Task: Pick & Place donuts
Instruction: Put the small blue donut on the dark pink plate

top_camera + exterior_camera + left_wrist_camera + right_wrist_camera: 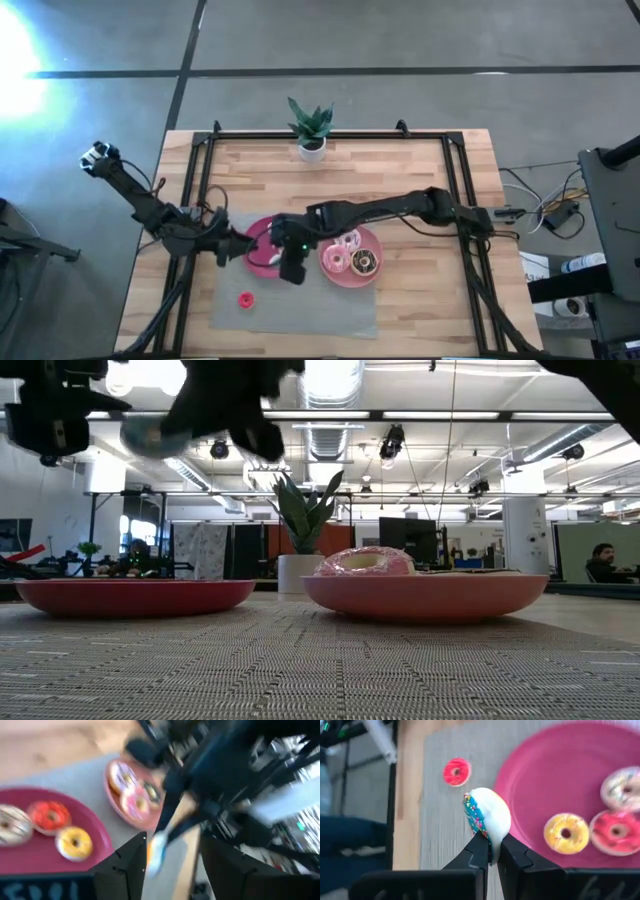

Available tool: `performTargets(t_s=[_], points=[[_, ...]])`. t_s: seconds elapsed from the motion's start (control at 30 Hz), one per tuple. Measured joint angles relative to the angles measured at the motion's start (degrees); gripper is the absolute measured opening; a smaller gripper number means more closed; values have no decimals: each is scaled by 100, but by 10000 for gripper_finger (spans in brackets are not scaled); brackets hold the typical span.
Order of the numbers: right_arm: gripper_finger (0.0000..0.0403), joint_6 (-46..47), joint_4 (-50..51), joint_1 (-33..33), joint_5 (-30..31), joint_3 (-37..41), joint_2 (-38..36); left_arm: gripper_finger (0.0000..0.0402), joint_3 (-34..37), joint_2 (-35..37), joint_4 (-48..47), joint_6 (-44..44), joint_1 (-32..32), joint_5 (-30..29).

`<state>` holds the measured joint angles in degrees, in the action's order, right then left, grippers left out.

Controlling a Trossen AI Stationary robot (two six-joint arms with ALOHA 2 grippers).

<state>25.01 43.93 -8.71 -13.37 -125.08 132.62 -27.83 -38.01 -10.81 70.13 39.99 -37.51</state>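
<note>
Right wrist view, closest: right gripper [491, 851] clenched on a blue-frosted sprinkled donut [487, 820], held on edge above the grey mat [440, 820], just off the rim of the red plate [540, 785]. Only this view shows the frosting. On that plate: yellow donut [566, 833], red donut [614, 832], pale sprinkled donut [622, 787]. Loose red donut [457, 772] lies on the mat beyond, well apart from the plates. Left wrist view: left gripper [172, 857] fingers spread, nothing between them, hanging beside the red plate. High view alone shows the layout: pink plate [372, 270] just right of the red one, carrying three donuts, potted plant [311, 128] at the far table edge.
</note>
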Motion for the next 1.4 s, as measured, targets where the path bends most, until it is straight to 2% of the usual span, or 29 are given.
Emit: performTargets(t_s=[0.17,0.3,0.4,0.53,0.77,1.1,1.27,1.4], points=[[17,1196,-1202,134,-232,840,0,156,-169,394,-523,-610,66,-675],[22,1949,-2125,264,-214,1345,0,152,-931,476,-1387,-1689,111,-1012],[23,2344,-2673,316,-199,1643,0,151,-1544,440,-1775,-2466,110,-1087],[24,2918,-3197,378,-225,2016,0,151,-2019,393,-1780,-3168,111,-1083],[24,3628,-3451,442,-124,2452,0,151,-2040,384,-1851,-3362,109,-1075],[27,3928,-3438,437,53,2514,-2,151,-1725,386,-1854,-3140,109,-1056],[66,4040,-3405,418,42,2374,-2,151,-1674,386,-1848,-2973,109,-1054],[89,3808,-3085,411,17,1879,-13,151,-1673,403,-1843,-2970,109,-1056]])
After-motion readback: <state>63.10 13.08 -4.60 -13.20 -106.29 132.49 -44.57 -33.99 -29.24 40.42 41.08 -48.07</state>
